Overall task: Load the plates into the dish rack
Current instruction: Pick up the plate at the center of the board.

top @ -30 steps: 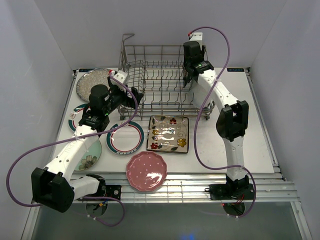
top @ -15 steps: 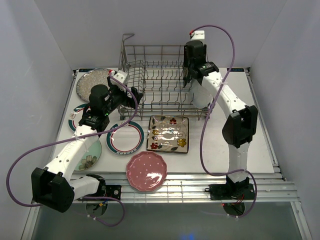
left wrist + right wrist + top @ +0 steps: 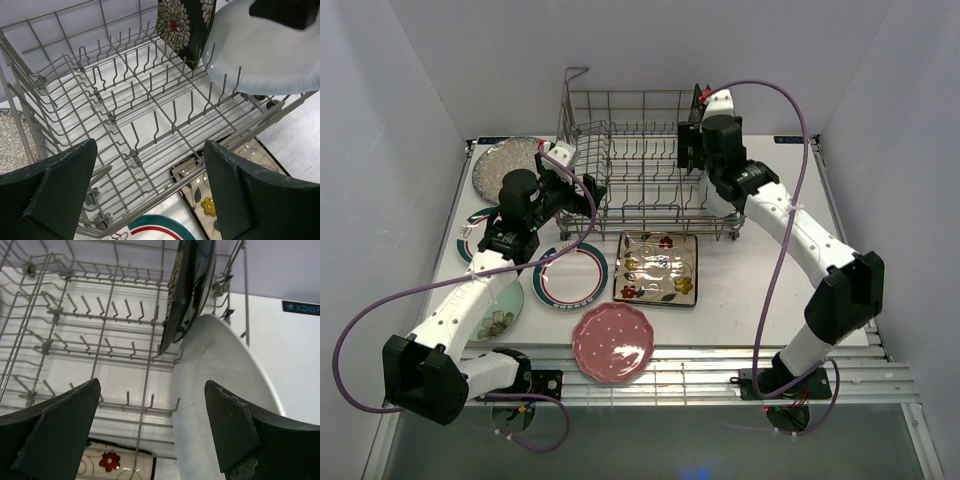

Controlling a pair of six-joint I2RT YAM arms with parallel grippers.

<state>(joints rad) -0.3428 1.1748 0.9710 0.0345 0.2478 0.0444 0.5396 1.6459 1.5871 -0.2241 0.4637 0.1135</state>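
Observation:
The dish rack (image 3: 635,150) stands at the back centre. In the right wrist view, a black floral square plate (image 3: 187,290) stands on edge among the tines, and a white oval plate (image 3: 220,390) leans beside it. Both also show in the left wrist view, black floral (image 3: 185,22) and white (image 3: 270,55). My right gripper (image 3: 688,150) hangs open and empty over the rack's right end, just above the white plate (image 3: 150,430). My left gripper (image 3: 588,190) is open and empty at the rack's front left edge (image 3: 150,195).
On the table lie a speckled silver plate (image 3: 505,160), a teal-rimmed white plate (image 3: 570,275), a cream floral square plate (image 3: 657,268), a pink scalloped plate (image 3: 612,342) and a pale green plate (image 3: 502,305). Another teal plate (image 3: 470,240) is half hidden under my left arm.
My right arm's elbow has swung out to the right and lower, while its open gripper stays over the rack's right end. The left arm has not moved.

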